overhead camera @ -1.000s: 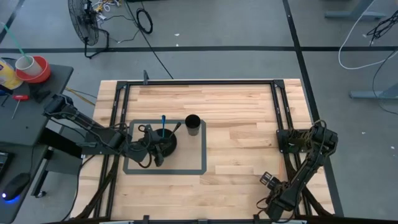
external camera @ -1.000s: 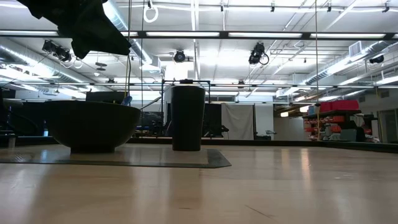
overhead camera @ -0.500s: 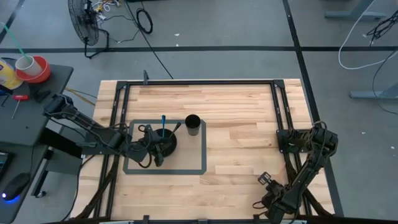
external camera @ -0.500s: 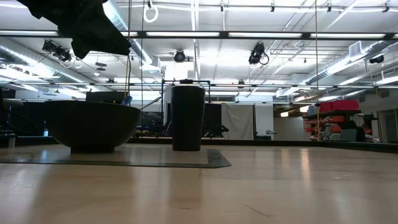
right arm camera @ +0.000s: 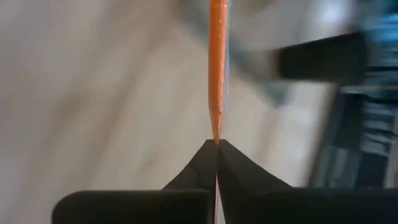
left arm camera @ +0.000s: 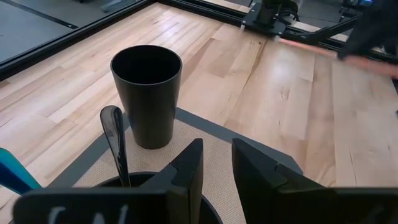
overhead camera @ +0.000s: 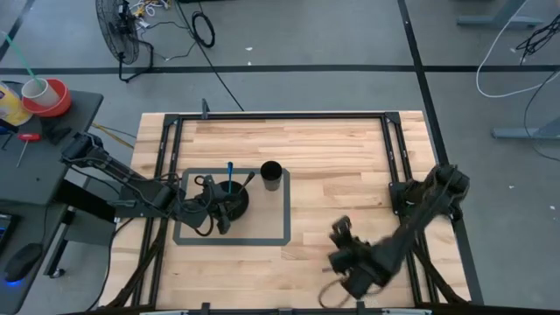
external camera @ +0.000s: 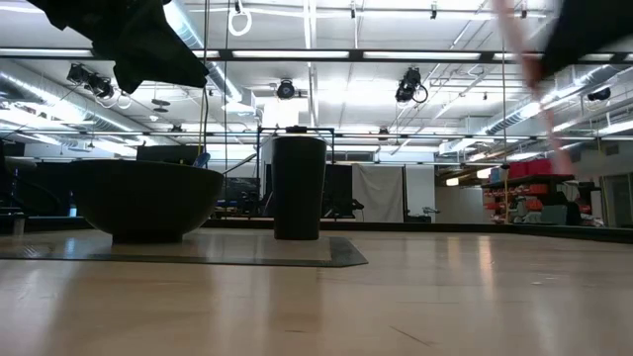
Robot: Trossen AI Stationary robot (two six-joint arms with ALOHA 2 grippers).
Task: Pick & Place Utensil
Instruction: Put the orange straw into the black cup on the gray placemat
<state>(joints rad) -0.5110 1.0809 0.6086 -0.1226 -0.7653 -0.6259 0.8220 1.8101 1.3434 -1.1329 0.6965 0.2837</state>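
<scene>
The right gripper [right arm camera: 216,144] has its fingers pinched tight on a thin orange utensil [right arm camera: 216,68], which sticks straight out past the tips. My guess is it's gripped around the middle so one end can go down into a container. From above, that arm is stretched low across the near right part of the table [overhead camera: 350,157], well apart from the grey mat [overhead camera: 284,229] where the goods are, and it's too smeared there to make out the orange piece at all. So the wrist camera is the only one that really proves the grab. Over on the mat, the left gripper [left arm camera: 216,163] hangs just over the black bowl [external camera: 146,201] with a narrow gap between its fingers and nothing in them, probably parked there. Its camera shows a black spoon [left arm camera: 114,140] and a bit of a blue handle [left arm camera: 13,173] leaning in the bowl, and the black cup [left arm camera: 147,93] standing empty right beside it, so I'd bet the cup or the bowl is where the orange thing ends up. The table-level view adds that bowl and cup both sit upright on the mat, and it catches a pale reddish streak at top right, likely the utensil, carried well above the wood.
</scene>
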